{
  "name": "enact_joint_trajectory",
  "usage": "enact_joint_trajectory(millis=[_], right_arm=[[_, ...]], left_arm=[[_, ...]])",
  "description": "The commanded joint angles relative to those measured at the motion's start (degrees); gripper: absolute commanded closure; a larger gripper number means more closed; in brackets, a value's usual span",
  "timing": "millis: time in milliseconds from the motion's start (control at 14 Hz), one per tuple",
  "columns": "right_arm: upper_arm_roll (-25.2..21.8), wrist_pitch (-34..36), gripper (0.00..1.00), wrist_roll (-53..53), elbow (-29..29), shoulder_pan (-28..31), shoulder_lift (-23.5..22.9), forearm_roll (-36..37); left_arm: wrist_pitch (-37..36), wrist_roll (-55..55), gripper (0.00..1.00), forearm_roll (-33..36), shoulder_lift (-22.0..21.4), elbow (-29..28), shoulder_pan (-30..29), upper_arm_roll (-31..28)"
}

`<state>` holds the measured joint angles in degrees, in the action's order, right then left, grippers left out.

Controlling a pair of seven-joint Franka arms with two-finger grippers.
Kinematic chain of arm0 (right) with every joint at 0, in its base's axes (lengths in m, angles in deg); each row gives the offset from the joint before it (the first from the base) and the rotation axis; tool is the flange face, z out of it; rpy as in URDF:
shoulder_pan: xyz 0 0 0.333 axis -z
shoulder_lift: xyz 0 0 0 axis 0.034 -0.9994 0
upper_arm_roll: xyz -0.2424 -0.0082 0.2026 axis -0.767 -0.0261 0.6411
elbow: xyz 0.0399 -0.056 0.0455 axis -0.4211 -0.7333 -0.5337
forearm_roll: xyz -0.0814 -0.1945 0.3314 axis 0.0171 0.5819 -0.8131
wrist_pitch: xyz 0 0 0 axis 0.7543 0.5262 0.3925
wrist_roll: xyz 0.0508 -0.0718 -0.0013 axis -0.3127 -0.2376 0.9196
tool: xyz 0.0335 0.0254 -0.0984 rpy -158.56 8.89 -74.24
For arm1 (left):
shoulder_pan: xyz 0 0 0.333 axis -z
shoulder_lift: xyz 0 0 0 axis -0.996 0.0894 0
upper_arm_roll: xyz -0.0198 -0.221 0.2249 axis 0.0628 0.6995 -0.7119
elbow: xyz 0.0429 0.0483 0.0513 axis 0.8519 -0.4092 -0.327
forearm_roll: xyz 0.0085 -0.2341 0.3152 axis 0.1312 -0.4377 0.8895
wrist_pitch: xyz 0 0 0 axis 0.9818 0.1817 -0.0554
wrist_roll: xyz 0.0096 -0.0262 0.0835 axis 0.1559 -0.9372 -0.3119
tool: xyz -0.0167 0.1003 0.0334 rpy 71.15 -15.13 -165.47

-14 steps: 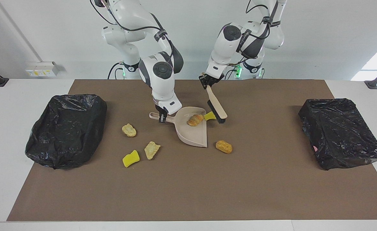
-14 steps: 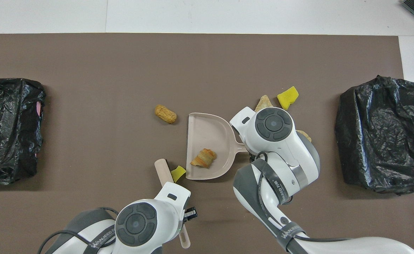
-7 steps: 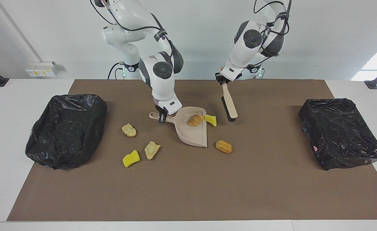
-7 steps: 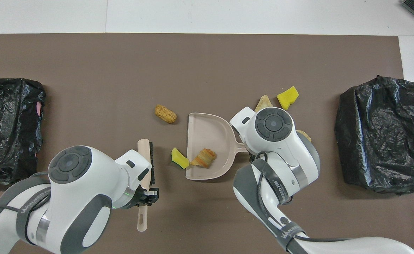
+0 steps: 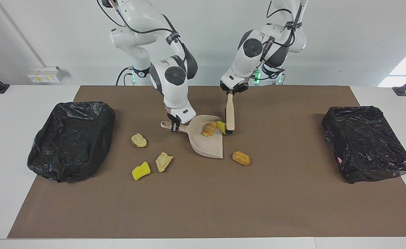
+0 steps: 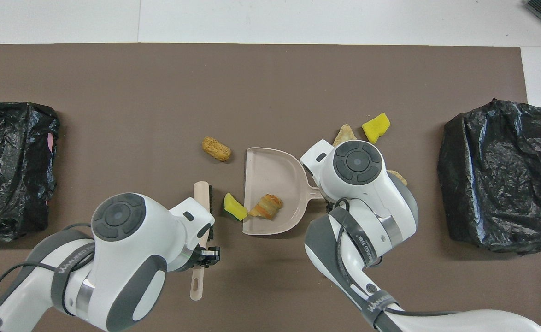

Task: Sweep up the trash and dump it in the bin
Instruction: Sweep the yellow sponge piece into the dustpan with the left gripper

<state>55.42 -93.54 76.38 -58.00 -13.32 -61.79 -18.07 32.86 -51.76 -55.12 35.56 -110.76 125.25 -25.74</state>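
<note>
- Left gripper (image 5: 231, 92) has its jaws clamped on the brush (image 5: 230, 114), bristles against a yellow chunk (image 5: 220, 126) at the dustpan (image 5: 208, 143) mouth.
- Right gripper (image 5: 174, 125) grips the dustpan handle; a bread lump (image 5: 208, 129) lies inside.
- Other trash (image 5: 241, 158) lies scattered on the table (image 5: 203, 200).

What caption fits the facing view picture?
Left gripper brushes a yellow chunk toward the dustpan held by the right gripper.

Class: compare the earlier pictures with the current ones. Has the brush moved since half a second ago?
Yes. The brush, held by the left gripper, has swung back toward the dustpan, which stays put; its bristles now meet the yellow piece at the dustpan's open edge.
</note>
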Motion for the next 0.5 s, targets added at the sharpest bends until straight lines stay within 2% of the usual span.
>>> enact_joint_trajectory(millis=[0,214,429], right_arm=[[0.4,-2.1,1.0,0.9,-2.1,0.4,1.3,0.6],[0.4,-2.6,1.0,0.8,-2.4,0.4,1.3,0.6],[0.4,-2.6,1.0,0.8,-2.4,0.5,1.3,0.6]], left_arm=[[0.8,-0.2,1.0,-2.1,-0.9,1.4,2.1,-0.7],[-0.7,-0.8,1.0,-2.5,-2.7,3.8,1.1,-1.5],[-1.3,-2.2,1.0,-0.4,-2.1,6.5,-3.4,-2.1]])
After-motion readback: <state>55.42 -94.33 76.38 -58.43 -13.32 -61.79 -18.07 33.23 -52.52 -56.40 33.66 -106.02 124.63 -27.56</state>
